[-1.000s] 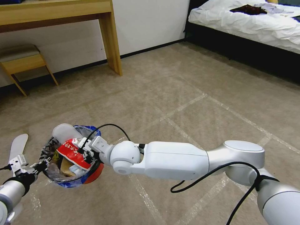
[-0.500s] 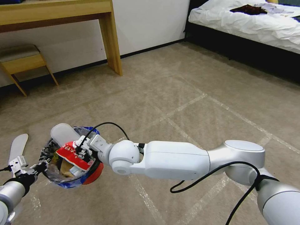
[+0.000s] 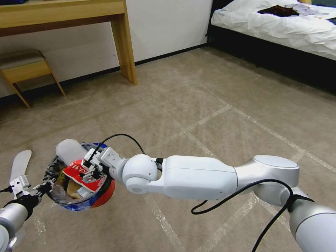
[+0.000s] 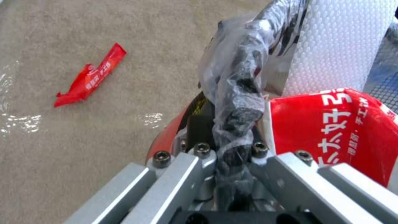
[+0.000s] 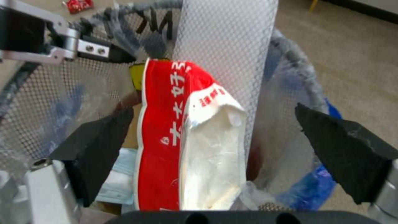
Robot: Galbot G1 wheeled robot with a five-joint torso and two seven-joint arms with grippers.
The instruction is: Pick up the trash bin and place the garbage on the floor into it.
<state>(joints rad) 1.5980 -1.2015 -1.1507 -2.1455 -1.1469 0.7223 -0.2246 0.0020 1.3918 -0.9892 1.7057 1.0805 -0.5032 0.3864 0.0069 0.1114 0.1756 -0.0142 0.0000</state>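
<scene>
Right gripper (image 5: 215, 137) wide open over trash bin (image 3: 105, 196), red wrapper (image 5: 182, 133) dropped betw pads; left gripper (image 4: 232, 149) clamps rim. Another wrapper (image 4: 89, 77) w/ slipper (image 3: 19, 164) remain on floor (image 3: 210, 105).

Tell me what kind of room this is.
Most likely a bedroom, perhaps a hotel room: a bed with rumpled white bedding stands at the far right, a wooden desk with a stool tucked under it lines the wall, and beige carpet covers the floor.

Fuzzy beige carpet (image 3: 196, 94) with shiny tape lines. Crinkly clear plastic bag (image 4: 236, 93) (glossy) on the bin (image 3: 105, 196). Shiny red wrapper (image 5: 174, 140). Bumpy white slipper (image 5: 226, 46). Smooth wooden desk (image 3: 122, 42).
</scene>
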